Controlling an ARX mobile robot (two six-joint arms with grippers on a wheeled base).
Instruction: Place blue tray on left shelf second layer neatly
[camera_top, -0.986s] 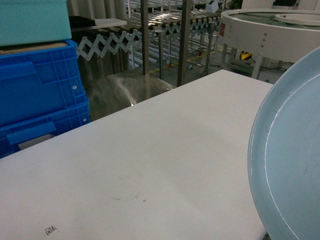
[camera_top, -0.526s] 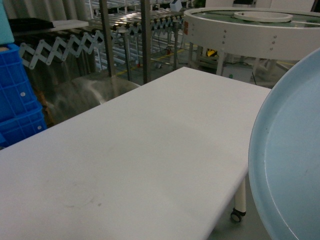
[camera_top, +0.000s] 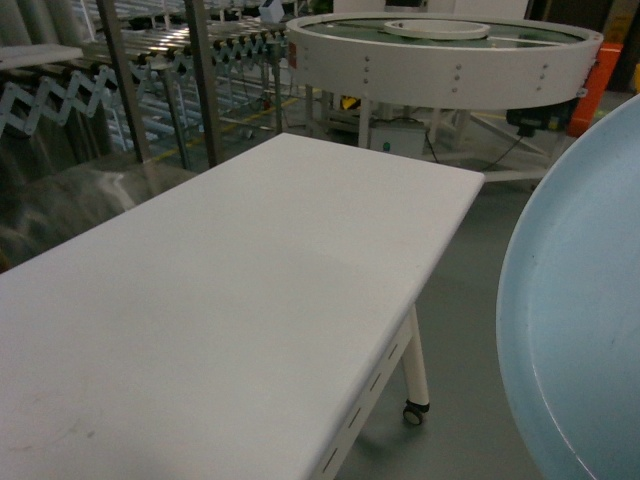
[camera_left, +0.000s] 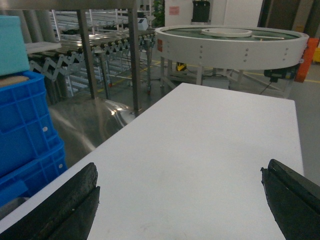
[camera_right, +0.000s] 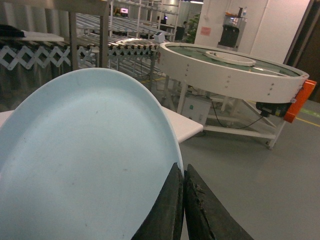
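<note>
The pale blue tray (camera_top: 580, 330) fills the right edge of the head view, tilted up on its side. In the right wrist view the blue tray (camera_right: 85, 160) covers the left half, and my right gripper (camera_right: 183, 170) is shut on its rim, one finger on each face. My left gripper (camera_left: 180, 190) hangs open over the white table (camera_left: 210, 145) with nothing between its fingers (camera_left: 70, 205). The steel shelf posts (camera_left: 134, 55) rise at the table's far left, with a shiny steel layer (camera_left: 95, 125) below them; which layer it is I cannot tell.
Blue ribbed crates (camera_left: 25, 135) with a teal box (camera_left: 12, 45) on top stand at the left on the steel rack. A roller conveyor (camera_top: 200, 45) runs behind. A round white turntable (camera_top: 440, 60) stands beyond the white table (camera_top: 250, 270), grey floor to its right.
The head view has swung to the right: the blue crates slid out at the left, and the table's right end and the floor came into view. The tray keeps its place.
</note>
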